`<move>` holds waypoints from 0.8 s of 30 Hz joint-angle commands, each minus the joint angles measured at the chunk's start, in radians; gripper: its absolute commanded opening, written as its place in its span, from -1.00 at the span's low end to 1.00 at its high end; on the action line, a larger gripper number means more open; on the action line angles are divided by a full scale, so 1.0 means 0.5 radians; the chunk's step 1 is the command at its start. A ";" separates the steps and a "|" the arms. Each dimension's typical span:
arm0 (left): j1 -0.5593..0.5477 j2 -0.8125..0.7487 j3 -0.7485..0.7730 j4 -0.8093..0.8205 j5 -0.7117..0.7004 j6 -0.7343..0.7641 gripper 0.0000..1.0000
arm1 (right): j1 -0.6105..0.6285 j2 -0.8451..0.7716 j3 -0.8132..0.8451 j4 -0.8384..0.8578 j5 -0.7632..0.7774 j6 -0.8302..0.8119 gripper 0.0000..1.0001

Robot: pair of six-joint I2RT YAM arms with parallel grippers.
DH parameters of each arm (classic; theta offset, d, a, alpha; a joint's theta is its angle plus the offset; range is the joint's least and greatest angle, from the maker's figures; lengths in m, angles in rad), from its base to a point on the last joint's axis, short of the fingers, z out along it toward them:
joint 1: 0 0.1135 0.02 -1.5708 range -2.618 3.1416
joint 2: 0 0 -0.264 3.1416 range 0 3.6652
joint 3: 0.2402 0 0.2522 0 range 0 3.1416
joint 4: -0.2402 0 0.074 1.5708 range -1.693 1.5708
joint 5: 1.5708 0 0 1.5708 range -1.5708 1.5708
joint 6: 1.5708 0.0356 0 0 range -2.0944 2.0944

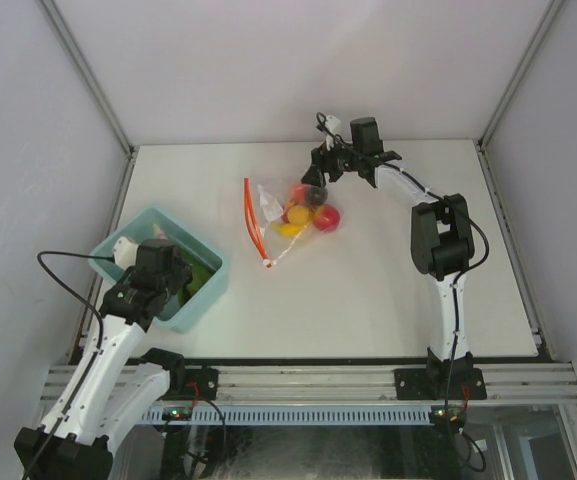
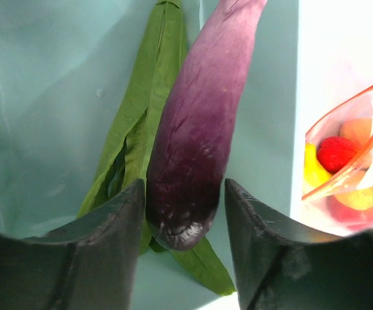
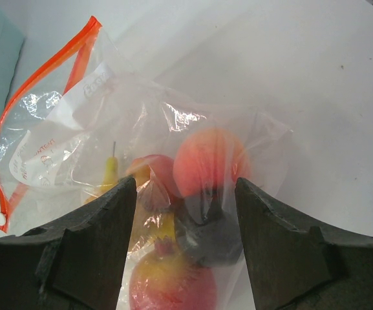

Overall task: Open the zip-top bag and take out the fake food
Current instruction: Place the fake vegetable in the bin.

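The left claw (image 2: 184,188) is pinching the fat end of the purple piece (image 2: 199,123). One finger presses on each side. Right under the claw is the floor of the light blue bin (image 2: 44,129). A green piece (image 2: 141,110) lies there too, just behind the purple one. So I think this step is dropping the purple piece into the bin.

To do it well, the claw should go low first, so the piece does not bounce. Then it should spread its fingers slowly and lift straight up. That way the piece does not stick to a finger and ride back out.

The zip-top bag (image 3: 63,116) lies on the table (image 1: 368,290), right in front of the right claw (image 3: 186,185). That claw's fingers stand wide apart, with the bag's lumpy closed end between them. I cannot tell if they squeeze it or only stand around it. More fake food (image 3: 209,161) is inside the bag, just past those fingertips: red, yellow and peach bits.

The orange zip strip (image 1: 252,215) is at the end of the bag farthest from the right claw, and it gapes open. The plastic looks slippery, so the right claw should hold that end firm and flat. Then the mouth faces the left claw for the next grab.
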 commanded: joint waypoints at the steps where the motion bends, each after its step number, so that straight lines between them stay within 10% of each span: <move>1: 0.017 0.054 0.010 0.135 -0.064 -0.029 0.31 | 0.004 -0.094 0.039 0.050 -0.011 -0.033 0.25; 6: 0.022 0.117 0.053 0.112 -0.078 -0.018 0.99 | 0.003 -0.094 0.039 0.047 -0.014 -0.038 0.26; 24: 0.021 -0.023 0.192 0.640 0.125 0.823 1.00 | 0.008 -0.107 0.030 0.054 -0.019 -0.039 0.26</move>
